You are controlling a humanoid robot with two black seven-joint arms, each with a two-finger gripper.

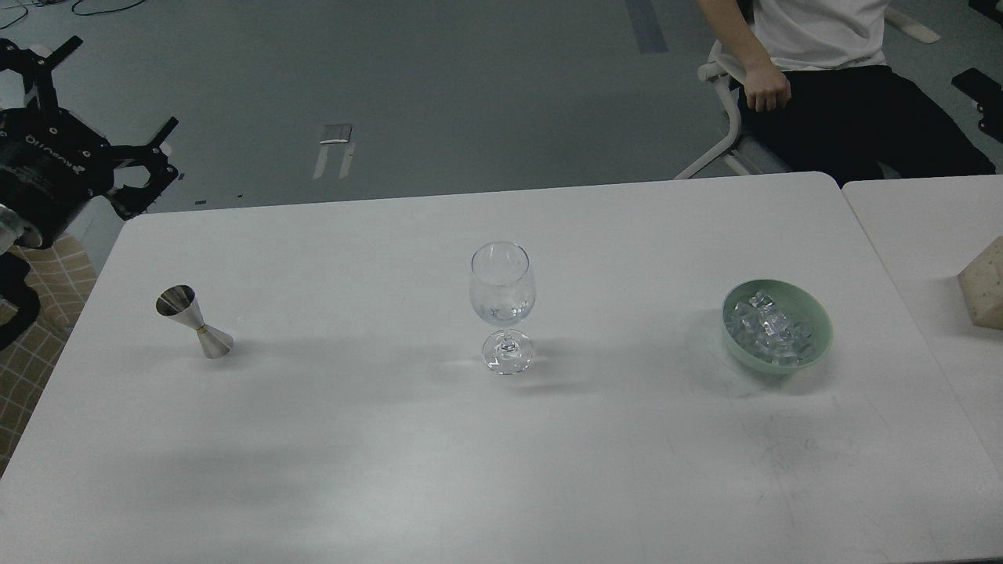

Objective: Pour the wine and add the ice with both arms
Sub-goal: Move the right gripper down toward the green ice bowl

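Observation:
A clear stemmed wine glass [502, 301] stands upright at the table's middle, with a little clear wine [501, 313] low in its bowl. The ice [766, 327] lies heaped in a green bowl [815, 313] on the right. A steel jigger [194, 322] stands on the left of the table. My left gripper [117, 86] is open and empty, raised beyond the table's far left corner, well apart from the jigger. A small black part of my right gripper [975, 81] shows at the right edge; its fingers cannot be told apart.
The white table [439, 470] has a rounded far edge. A second table [925, 211] adjoins on the right with a beige block [985, 283] on it. A seated person [815, 70] is behind the far right corner.

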